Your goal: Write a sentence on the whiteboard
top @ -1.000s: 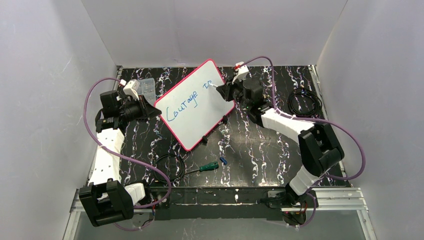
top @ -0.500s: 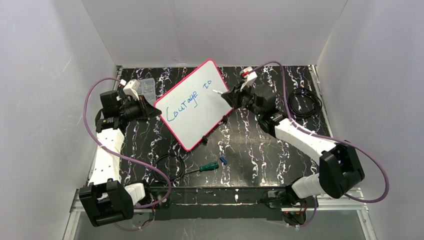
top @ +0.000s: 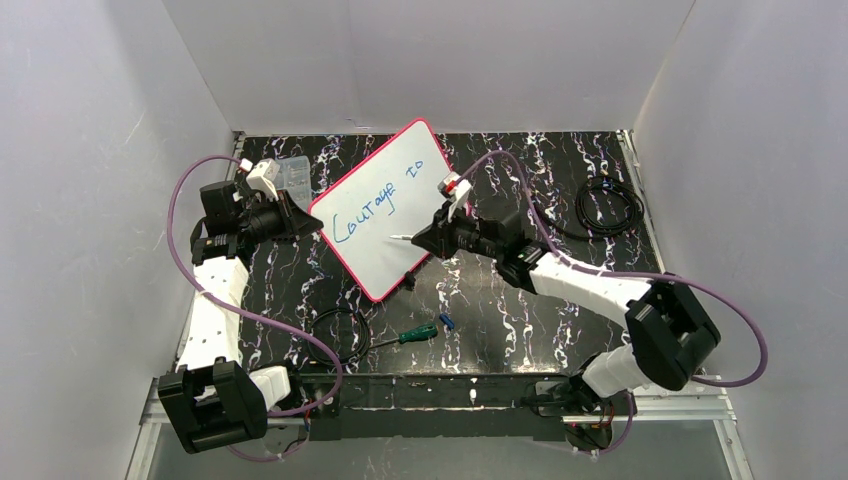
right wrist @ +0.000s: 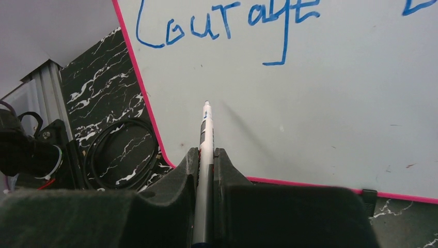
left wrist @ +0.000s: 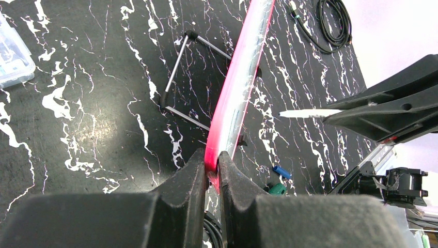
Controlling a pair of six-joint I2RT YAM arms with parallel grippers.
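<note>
The whiteboard (top: 395, 205), white with a pink-red frame, stands tilted on the black marbled table. Blue writing on it reads "Courage to" (top: 365, 214); "Courage" also shows in the right wrist view (right wrist: 222, 23). My left gripper (top: 298, 222) is shut on the board's left edge; the left wrist view shows its jaws pinching the pink frame (left wrist: 237, 88). My right gripper (top: 428, 240) is shut on a white marker (right wrist: 206, 139), whose tip (top: 392, 237) is at the board's blank lower part, below "Courage".
A clear plastic box (top: 293, 172) lies behind the left gripper. A green-handled screwdriver (top: 412, 335), a small blue cap (top: 447, 322) and a black cable coil (top: 340, 335) lie near the front. Another black cable coil (top: 609, 205) lies at the right back.
My right gripper has moved with the marker from beside "to" at the board's upper right down and left to the blank area below "Courage". The left arm and board have not moved.
</note>
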